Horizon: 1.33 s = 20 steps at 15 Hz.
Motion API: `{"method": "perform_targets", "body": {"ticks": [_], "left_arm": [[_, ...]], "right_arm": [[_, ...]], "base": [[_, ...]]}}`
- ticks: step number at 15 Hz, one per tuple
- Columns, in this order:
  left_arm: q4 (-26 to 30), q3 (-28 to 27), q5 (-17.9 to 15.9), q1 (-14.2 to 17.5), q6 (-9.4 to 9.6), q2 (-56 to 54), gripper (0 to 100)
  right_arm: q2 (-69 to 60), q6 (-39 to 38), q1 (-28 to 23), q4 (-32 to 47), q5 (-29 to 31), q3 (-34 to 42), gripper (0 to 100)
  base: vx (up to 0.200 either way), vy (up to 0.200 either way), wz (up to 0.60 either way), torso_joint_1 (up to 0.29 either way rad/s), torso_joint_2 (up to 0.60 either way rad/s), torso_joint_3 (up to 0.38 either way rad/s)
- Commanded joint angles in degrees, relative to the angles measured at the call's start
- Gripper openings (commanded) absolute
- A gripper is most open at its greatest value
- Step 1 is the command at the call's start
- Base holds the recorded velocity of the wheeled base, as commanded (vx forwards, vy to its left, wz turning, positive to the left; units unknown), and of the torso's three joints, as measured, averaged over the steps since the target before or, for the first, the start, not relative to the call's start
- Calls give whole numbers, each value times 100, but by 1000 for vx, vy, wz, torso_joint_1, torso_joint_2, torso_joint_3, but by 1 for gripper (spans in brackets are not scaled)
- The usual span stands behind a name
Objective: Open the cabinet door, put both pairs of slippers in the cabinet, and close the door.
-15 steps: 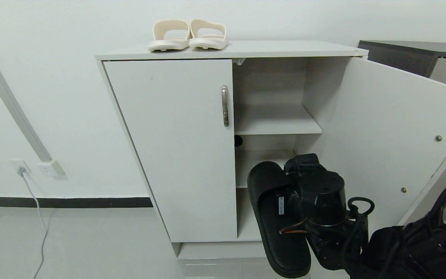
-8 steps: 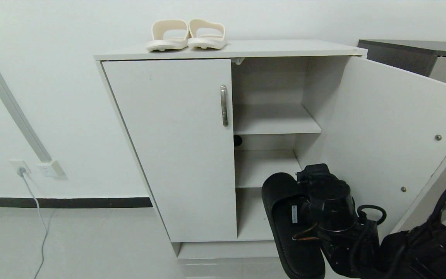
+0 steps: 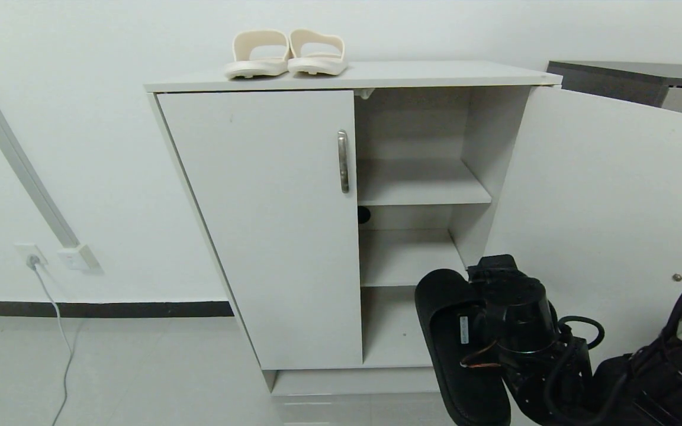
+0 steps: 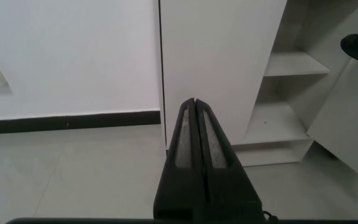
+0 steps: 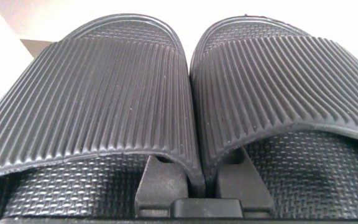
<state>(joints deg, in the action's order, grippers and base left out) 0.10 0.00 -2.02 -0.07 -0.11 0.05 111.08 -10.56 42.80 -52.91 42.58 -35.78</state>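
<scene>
Slippers (image 5: 123,87) — black ribbed rubber, rounded straps side by side — sit clamped in the right gripper (image 5: 199,183); the left gripper (image 4: 194,112) is pinched closed.

Wall (image 3: 92,177): plain white, black skirting band (image 3: 98,309) at base.
Floor (image 3: 140,378): pale glossy tiles.
Wall fittings: slanted grey conduit (image 3: 18,160), socket (image 3: 30,254), hanging cable (image 3: 70,349).
Furniture: dark-topped grey unit (image 3: 631,80), far right.

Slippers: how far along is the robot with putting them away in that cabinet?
Done: the right door stands open. In hand: the right claw grips the black pair before the lower shelves, not yet inside. Left: shelve them, then the cream pair on the cabinet top, then close the door.
</scene>
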Motion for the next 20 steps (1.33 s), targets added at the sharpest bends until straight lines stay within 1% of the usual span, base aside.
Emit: {"method": "perform_targets", "body": {"ticks": [1, 7, 9, 10, 11, 12, 13, 14, 15, 20], "left_arm": [[-1, 0, 0, -1, -7, 13, 0], [-1, 0, 9, -1, -7, 13, 0], [-1, 0, 9, -1, -7, 4, 0], [-1, 0, 0, 7, -7, 13, 0], [-1, 0, 0, -1, -7, 13, 0], [-1, 0, 0, -1, -7, 13, 0], [-1, 0, 0, -1, -7, 13, 0], [-1, 0, 0, -1, -7, 13, 0], [-1, 0, 0, -1, -7, 13, 0], [-1, 0, 0, -1, -7, 13, 0]], "right_arm": [[-7, 1, -35, 0, -4, 10, 0], [-43, -17, -17, -44, -83, 97, 0], [-306, 45, 440, -528, -918, 590, 0], [-271, 71, 448, -607, -1112, 502, 0], [-122, 89, 352, -580, -1050, 133, 0], [124, 80, 167, -580, -822, -175, 0], [362, 45, 79, -580, -540, -430, 0], [493, -25, 70, -580, -470, -553, 0], [537, -43, 79, -580, -461, -562, 0], [546, -52, 97, -580, -435, -570, 0]], "base": [[0, 0, 0, 0, 0, 0], [0, 0, 0, 0, 0, 0], [0, 0, 0, 0, 0, 0], [0, 0, 0, 0, 0, 0], [0, 0, 0, 0, 0, 0], [0, 0, 0, 0, 0, 0], [0, 0, 0, 0, 0, 0], [0, 0, 0, 0, 0, 0], [0, 0, 0, 0, 0, 0], [0, -200, 0, 3, 6, 1]]}}
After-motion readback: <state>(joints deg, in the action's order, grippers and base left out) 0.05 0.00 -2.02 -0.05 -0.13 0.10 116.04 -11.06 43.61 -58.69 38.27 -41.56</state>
